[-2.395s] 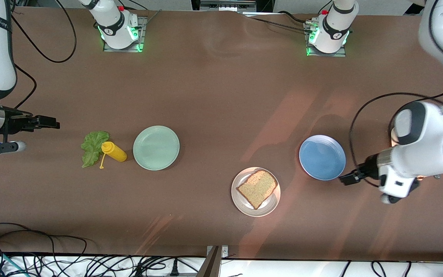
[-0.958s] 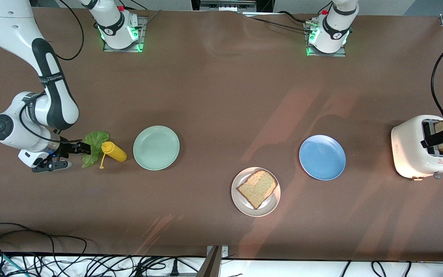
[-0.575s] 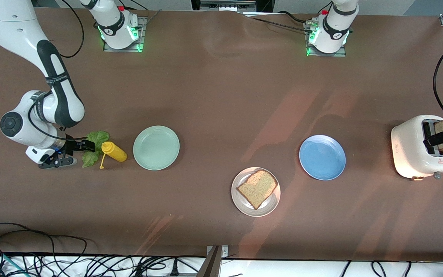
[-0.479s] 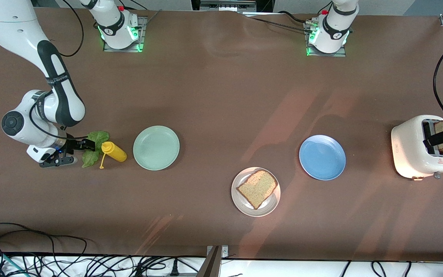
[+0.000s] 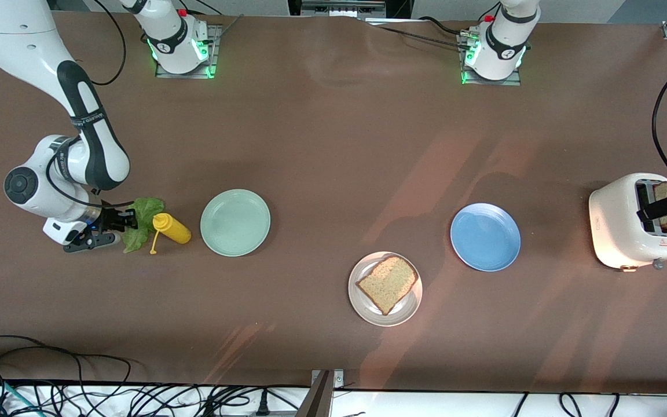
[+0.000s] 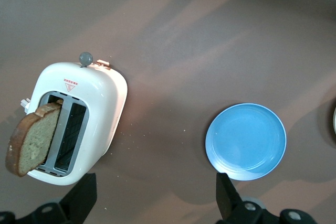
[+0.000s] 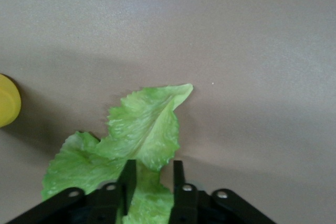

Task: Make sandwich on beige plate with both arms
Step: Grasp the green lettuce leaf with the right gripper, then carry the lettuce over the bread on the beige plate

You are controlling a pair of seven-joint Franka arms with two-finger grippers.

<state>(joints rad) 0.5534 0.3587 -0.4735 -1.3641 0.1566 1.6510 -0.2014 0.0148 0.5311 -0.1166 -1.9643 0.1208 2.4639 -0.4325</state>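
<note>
Lettuce leaf [image 5: 139, 223]: ruffled, thin, limp green leaf, lying flat on the table [image 5: 333, 145] near the right arm's end, long axis running roughly toward and away from the front camera. The right gripper [image 5: 124, 219] is low at the leaf's outer edge, on the side away from the yellow squeeze bottle [image 5: 172, 228] that stands near the leaf; in the right wrist view its black fingers [image 7: 127, 181] stand close together with a fold of leaf between them, so it appears pinched on the lettuce. The right arm is plainly the nearer one for this piece. Beige plate [image 5: 411, 307]: round, glossy, shallow-rimmed, near the table's camera-side edge about midway along it, carrying one slice of speckled brown bread [image 5: 387, 282], crust darker. The lift must carry the leaf past the mint-green plate [image 5: 235, 222] toward that plate. Second bread slice [image 6: 31, 139]: standing tilted in a slot of the white toaster [image 6: 97, 108] at the left arm's end. The left gripper [image 6: 155, 203] hovers over the toaster, fingers spread wide and holding nothing. A blue plate [image 5: 485, 236] lies bare between toaster and beige plate.
</note>
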